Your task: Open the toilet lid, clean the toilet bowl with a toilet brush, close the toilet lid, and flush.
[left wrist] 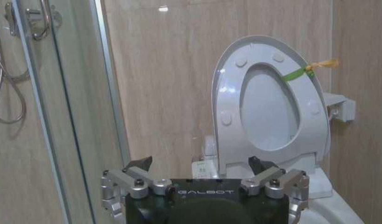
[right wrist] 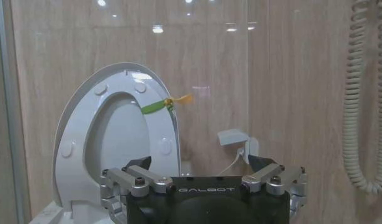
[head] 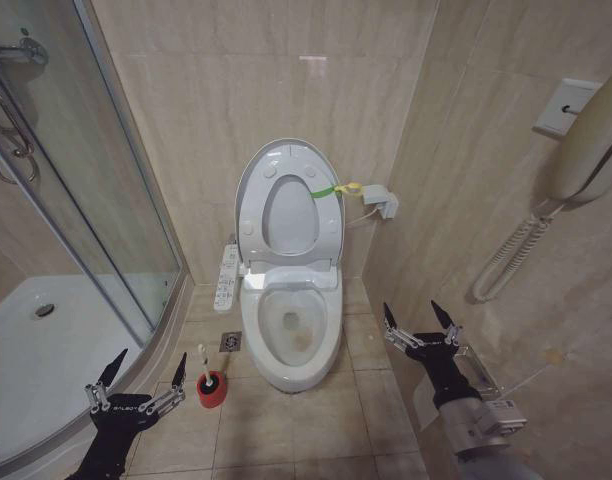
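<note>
The toilet lid (head: 247, 190) stands raised against the back wall together with the ring seat; a green and yellow tie hangs on its right edge. Both wrist views show the lid (left wrist: 223, 100) (right wrist: 66, 140) upright too. The toilet bowl (head: 331, 340) lies open below it, with brownish stains inside. The toilet brush (head: 202, 358) stands with its white handle in the red holder (head: 212, 390) on the floor, left of the bowl. My left gripper (head: 146, 366) is open, low and just left of the brush. My right gripper (head: 419, 314) is open to the right of the bowl, holding nothing.
A glass shower door (head: 106, 170) and white shower tray (head: 46, 350) take up the left. A white control panel (head: 226, 277) runs along the toilet's left side. A wall phone with coiled cord (head: 546, 215) hangs on the right wall, and a floor drain (head: 231, 342) sits near the brush.
</note>
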